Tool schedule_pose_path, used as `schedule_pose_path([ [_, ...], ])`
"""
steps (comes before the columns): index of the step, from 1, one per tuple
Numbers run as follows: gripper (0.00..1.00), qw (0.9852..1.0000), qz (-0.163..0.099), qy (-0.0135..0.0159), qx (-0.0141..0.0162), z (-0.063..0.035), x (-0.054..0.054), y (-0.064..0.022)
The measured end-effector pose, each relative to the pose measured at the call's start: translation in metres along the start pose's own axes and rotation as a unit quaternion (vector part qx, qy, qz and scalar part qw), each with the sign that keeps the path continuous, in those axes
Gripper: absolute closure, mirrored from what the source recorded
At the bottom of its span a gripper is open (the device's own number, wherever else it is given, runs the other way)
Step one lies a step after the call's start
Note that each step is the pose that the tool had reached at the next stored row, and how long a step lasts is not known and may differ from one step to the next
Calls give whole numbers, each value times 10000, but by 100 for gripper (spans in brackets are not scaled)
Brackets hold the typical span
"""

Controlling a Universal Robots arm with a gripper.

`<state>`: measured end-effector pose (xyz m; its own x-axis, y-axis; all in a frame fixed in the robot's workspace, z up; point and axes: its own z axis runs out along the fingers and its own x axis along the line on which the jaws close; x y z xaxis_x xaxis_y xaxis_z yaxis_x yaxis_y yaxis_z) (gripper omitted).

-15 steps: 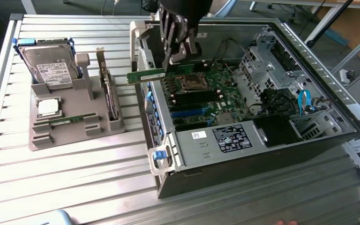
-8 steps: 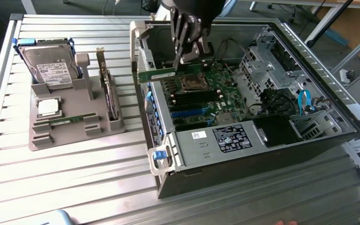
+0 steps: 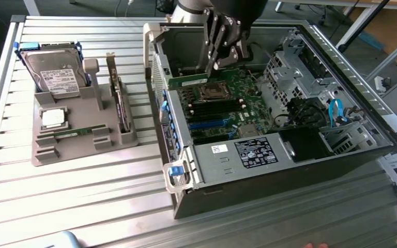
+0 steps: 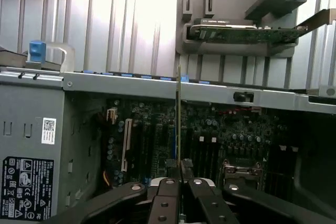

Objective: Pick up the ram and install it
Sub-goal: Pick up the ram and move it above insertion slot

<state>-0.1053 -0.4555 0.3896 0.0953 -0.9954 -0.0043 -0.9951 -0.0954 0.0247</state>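
Hanging over the motherboard point(image 3: 243, 111) inside the open computer case point(image 3: 212, 168), the ram point(image 3: 188, 81) was recorded as held on edge, lengthwise, by the hand point(image 3: 214, 68), whose fingers were clamped on the stick. From the wrist, the ram point(image 4: 178, 114) was seen edge-on as a thin strip pinched in the hand point(image 4: 179, 174), with the board beyond it. On the desk point(image 3: 81, 196), at the exterior view's left, a grey holder point(image 3: 81, 152) was listed, carrying a hard drive point(image 3: 57, 75), a silver processor chip point(image 3: 52, 118) and an expansion card point(image 3: 119, 101).

The thin green ram point(image 3: 188, 81) hangs on edge above the motherboard point(image 3: 220, 111).
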Motion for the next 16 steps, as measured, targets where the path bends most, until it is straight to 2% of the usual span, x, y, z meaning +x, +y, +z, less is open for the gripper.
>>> schedule_pose_path([
  [3, 88, 10000, 0, 0, 0, -3, 11, -112],
  [4, 88, 10000, 0, 0, -1, -5, 16, -173],
  [16, 88, 10000, 0, 0, -2, -14, 52, -543],
])
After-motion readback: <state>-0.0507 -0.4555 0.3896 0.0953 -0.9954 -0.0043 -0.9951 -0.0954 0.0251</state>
